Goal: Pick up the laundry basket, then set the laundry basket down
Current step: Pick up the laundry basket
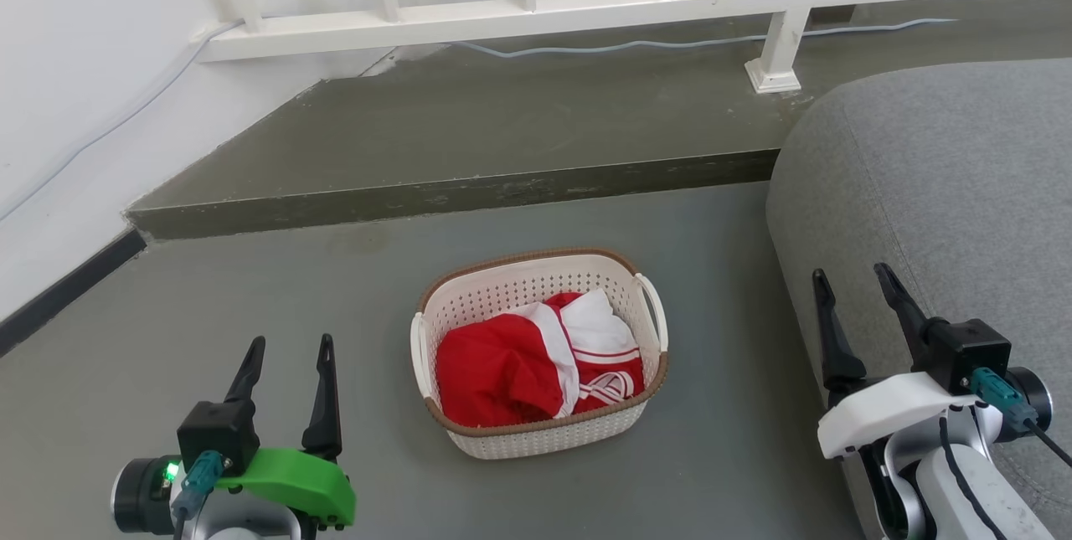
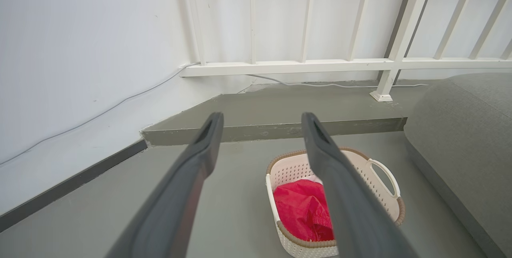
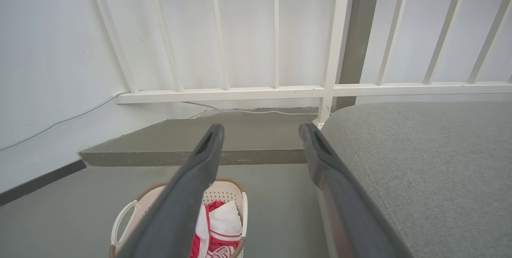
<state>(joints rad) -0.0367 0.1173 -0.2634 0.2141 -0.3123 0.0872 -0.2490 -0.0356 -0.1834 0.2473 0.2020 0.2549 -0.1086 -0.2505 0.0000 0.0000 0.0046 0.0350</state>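
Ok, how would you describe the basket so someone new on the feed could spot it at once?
Find the grey sofa at the right of the head view. On the floor just left of it, in front of the low step, sits the basket. It is cream and perforated, with a brown rim and white side handles, and it holds red and white clothing; nothing near it is red.

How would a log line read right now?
stage: before pickup | laundry basket: on floor, red-and-white clothes inside | left gripper: open, empty | right gripper: open, empty
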